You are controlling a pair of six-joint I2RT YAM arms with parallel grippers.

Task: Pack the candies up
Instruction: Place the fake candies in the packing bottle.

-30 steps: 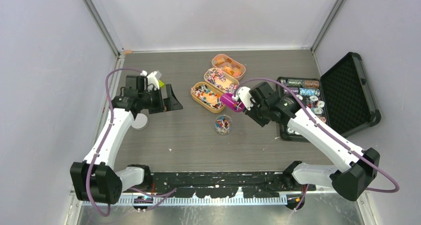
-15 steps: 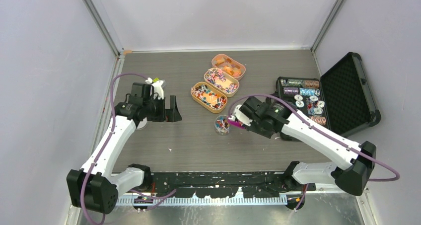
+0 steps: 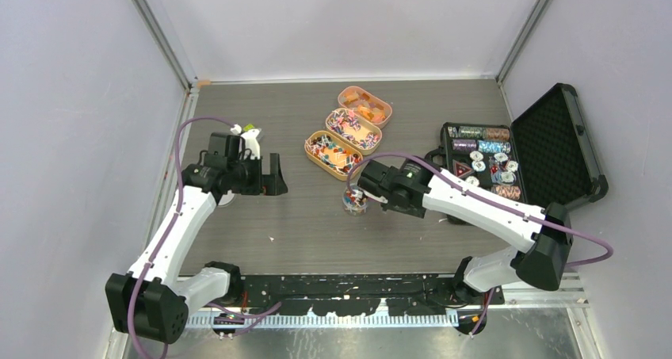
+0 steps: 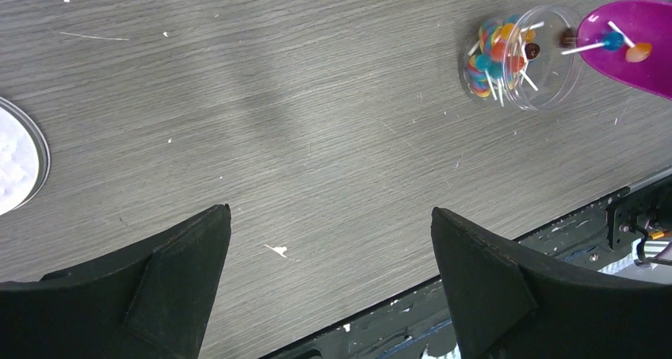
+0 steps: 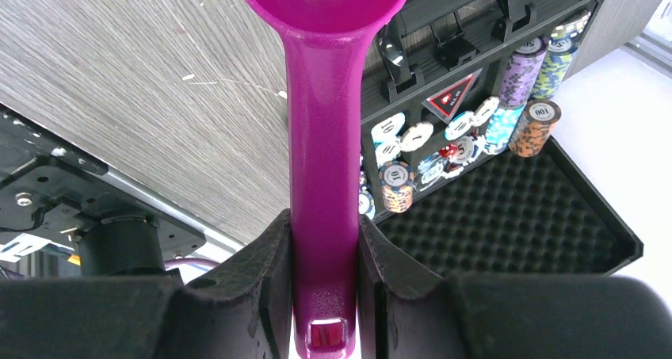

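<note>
The candies are tiny coloured sweets on white sticks. Some fill a small clear jar (image 3: 354,203), also in the left wrist view (image 4: 519,58). More lie in two tan oval trays (image 3: 334,154). My right gripper (image 5: 325,224) is shut on the handle of the magenta scoop (image 5: 323,137). It holds the scoop's bowl (image 4: 634,38) at the jar's rim with two candies (image 4: 626,46) in it. In the top view the right wrist (image 3: 388,186) hides most of the scoop. My left gripper (image 4: 329,212) is open and empty above the bare table, left of the jar.
An open black case (image 3: 570,149) with rows of poker chips (image 5: 475,129) lies to the right. A round white lid (image 4: 16,165) lies by the left arm (image 3: 225,194). The black front rail (image 3: 349,284) runs along the near edge.
My right arm has carried the scoop from the nearest tray toward the near side to the jar. My left gripper has shifted slightly toward the near side and stays open.
</note>
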